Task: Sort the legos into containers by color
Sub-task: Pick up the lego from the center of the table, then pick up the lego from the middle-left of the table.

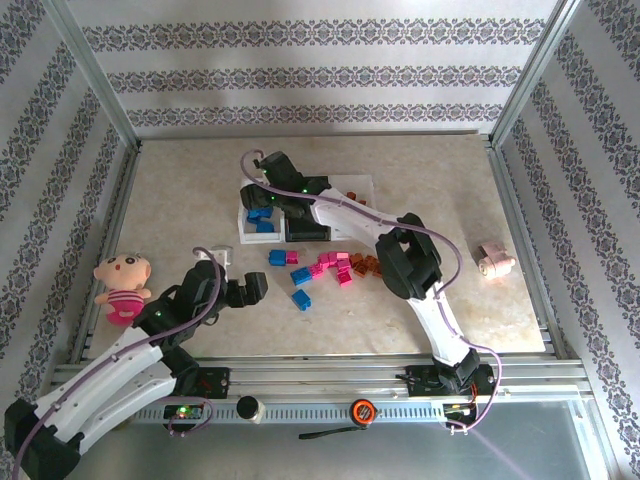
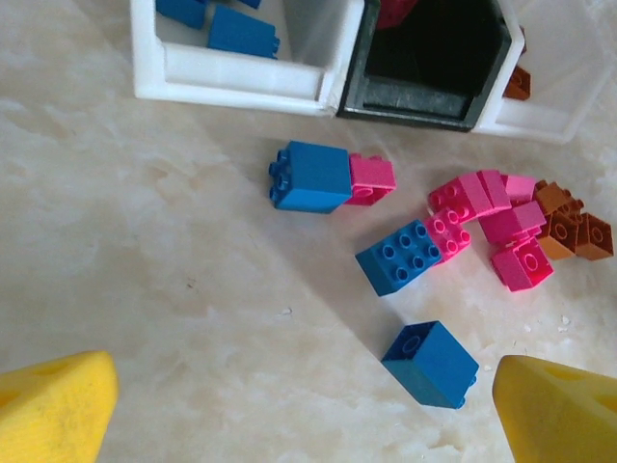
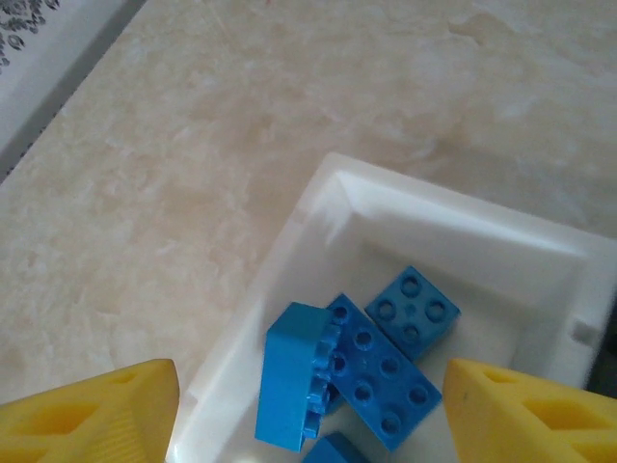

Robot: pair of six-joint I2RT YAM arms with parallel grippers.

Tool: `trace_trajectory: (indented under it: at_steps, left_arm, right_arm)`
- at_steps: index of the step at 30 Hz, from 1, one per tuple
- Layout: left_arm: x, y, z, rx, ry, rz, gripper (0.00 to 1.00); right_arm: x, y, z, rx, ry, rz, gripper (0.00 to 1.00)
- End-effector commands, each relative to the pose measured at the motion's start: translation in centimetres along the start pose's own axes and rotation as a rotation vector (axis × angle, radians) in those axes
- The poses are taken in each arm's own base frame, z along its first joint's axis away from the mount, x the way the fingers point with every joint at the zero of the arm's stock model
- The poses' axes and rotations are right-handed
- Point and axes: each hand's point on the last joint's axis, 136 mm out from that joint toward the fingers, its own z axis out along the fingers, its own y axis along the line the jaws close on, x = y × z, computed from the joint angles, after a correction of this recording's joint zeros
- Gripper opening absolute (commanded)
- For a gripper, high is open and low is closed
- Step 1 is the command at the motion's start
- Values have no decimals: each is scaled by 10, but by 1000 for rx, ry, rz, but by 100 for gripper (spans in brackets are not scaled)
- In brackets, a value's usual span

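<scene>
Three containers stand in a row: a white tray (image 1: 245, 228) holding blue legos (image 1: 262, 214), a black tray (image 1: 308, 232) and a second white tray (image 1: 362, 186). My right gripper (image 1: 265, 200) hangs open over the first tray (image 3: 256, 295); a blue brick (image 3: 294, 376) stands on edge between its yellow fingers (image 3: 92, 415) without touching either, beside two flat blue bricks (image 3: 381, 371). Loose blue (image 1: 302, 298), pink (image 1: 335, 268) and orange-brown legos (image 1: 365, 265) lie in front of the trays. My left gripper (image 1: 255, 288) is open and empty just left of the nearest blue brick (image 2: 431, 364).
A pink-dressed doll (image 1: 122, 285) lies at the table's left edge, near the left arm. A small pink and white object (image 1: 493, 262) lies at the right side. In the left wrist view, a blue brick joined to a pink one (image 2: 328, 177) sits before the trays (image 2: 231, 82).
</scene>
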Motion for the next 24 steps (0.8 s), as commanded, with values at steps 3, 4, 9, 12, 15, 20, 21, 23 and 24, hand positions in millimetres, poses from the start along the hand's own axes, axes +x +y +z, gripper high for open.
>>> trace_trajectory:
  at_steps: [3,4,9,12,15,20,21,23,24]
  left_arm:
    - [-8,-35,10,115,42,52,100]
    - [-4,-41,14,122,65,73,99]
    - [21,-73,34,145,170,204,97]
    - [40,-86,46,137,232,279,94]
    - [55,-93,60,131,278,322,94]
    - [70,-95,84,92,323,389,90]
    - [72,-97,88,95,328,399,89]
    - [76,-99,98,92,338,418,88]
    - [78,-99,102,86,345,423,86]
  right_arm:
    - [-35,-1,-71,-24,-170,15,73]
    - [-28,-7,-78,-21,-172,25,74]
    - [10,-33,-114,0,-156,62,74]
    - [35,-49,-134,25,-146,71,74]
    - [58,-63,-152,52,-130,76,74]
    - [81,-81,-181,77,-142,100,74]
    - [84,-82,-185,78,-146,104,74]
    - [88,-84,-194,78,-153,103,75]
    - [90,-85,-197,78,-156,107,75]
